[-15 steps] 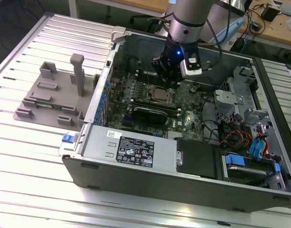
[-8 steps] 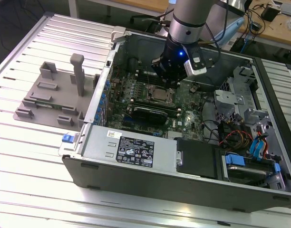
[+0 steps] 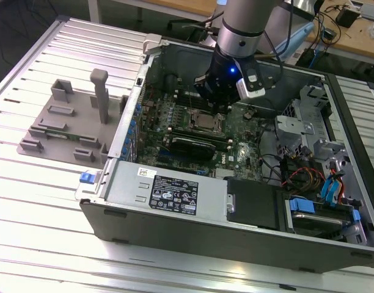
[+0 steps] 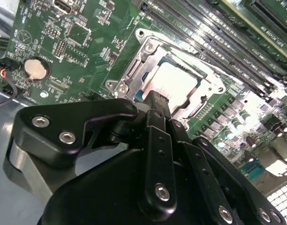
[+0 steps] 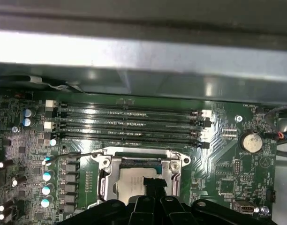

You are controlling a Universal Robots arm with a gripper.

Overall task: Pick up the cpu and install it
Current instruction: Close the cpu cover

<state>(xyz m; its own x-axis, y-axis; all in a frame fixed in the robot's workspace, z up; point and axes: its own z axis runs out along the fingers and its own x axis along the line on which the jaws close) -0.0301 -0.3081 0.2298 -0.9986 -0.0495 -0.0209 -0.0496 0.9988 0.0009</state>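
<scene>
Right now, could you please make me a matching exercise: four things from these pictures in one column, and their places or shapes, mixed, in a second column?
1 cpu
2 coin battery
3 grey fixture
4 memory slots

A outside the computer case, on the table
B inside the socket frame
C long parallel strips beside the socket frame
D round, on the green board

Pairs: 1-B, 2-D, 3-A, 4-C
</scene>
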